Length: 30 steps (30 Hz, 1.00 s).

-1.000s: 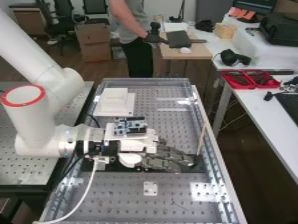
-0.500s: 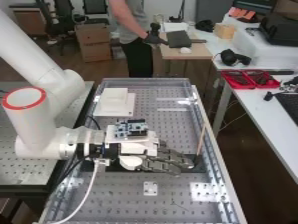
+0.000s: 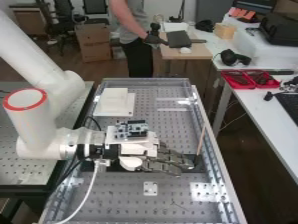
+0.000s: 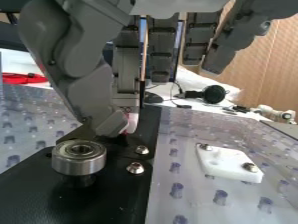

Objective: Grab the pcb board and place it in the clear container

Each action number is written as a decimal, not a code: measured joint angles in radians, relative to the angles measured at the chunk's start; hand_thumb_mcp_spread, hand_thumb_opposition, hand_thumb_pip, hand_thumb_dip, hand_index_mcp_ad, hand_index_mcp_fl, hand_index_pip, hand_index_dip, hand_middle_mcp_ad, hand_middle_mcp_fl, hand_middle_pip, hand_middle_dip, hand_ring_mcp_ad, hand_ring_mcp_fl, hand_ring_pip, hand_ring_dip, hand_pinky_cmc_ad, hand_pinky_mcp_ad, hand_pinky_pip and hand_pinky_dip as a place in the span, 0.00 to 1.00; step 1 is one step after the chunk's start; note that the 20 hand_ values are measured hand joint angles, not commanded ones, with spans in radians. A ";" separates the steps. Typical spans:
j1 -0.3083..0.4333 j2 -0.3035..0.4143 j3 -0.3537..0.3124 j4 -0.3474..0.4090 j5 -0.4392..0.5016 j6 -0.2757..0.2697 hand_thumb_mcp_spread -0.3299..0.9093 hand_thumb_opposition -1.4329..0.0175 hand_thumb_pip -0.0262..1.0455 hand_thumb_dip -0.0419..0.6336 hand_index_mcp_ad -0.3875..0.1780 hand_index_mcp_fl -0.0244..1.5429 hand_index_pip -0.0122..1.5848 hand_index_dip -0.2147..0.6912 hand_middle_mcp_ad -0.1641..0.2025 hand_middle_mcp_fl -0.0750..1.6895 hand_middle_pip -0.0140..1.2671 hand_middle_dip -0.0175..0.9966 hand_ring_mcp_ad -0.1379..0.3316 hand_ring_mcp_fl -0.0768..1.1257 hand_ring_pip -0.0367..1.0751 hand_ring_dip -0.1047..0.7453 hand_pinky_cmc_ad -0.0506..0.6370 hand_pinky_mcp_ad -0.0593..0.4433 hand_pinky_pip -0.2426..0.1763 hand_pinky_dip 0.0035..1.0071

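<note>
So the hand (image 3: 163, 161) is a bit below the middle of the frame in the high view, pointing right, thumb and closest finger together at the tips, the others pretty much straight, a little relaxed. In the wrist view the thumb (image 4: 90, 95) angles down near the closest finger, with the others side by side. Can't see it pinching anything.

The pcb board (image 3: 132, 129) sits just above the hand's palm end in the high view, left of centre, lying over a white base (image 3: 147, 135). Honestly can't tell if that base is part of the hand or just behind it.

Under the fingers there's a black plate (image 3: 195, 169), and up close it has a shiny metal bearing (image 4: 78, 158) standing on it plus two domed screws (image 4: 135, 168). A thin wooden stick (image 3: 200, 141) leans up by the fingertips, right of centre. Small white plate (image 3: 151, 188) with a couple of screws is on the perforated bench (image 3: 120, 192) below the hand.

Going further out, a stepped white block (image 3: 114, 102) sits above the board, upper left of centre. The white arm (image 3: 53, 95) comes in from the upper left, and a white cable (image 3: 86, 187) loops down to the lower left. Red trays (image 3: 241, 79) are over on the side table (image 3: 266, 115), upper right.
</note>
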 joint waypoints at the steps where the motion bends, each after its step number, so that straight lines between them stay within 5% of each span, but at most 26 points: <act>1: 0.000 0.000 0.000 0.000 0.001 0.001 0.62 0.38 0.74 0.47 0.58 0.27 0.97 0.18 0.61 0.18 0.10 0.19 0.55 0.13 0.11 0.12 0.58 0.32 0.41 0.41; 15: 0.002 0.065 -0.021 0.004 0.028 0.017 0.63 0.36 0.70 0.46 0.61 0.32 0.96 0.18 0.61 0.20 0.11 0.19 0.55 0.16 0.11 0.12 0.60 0.34 0.43 0.34; 30: 0.114 0.277 -0.134 0.039 0.120 0.079 0.63 0.36 0.66 0.46 0.60 0.35 0.96 0.19 0.62 0.19 0.10 0.19 0.55 0.16 0.11 0.12 0.60 0.35 0.43 0.34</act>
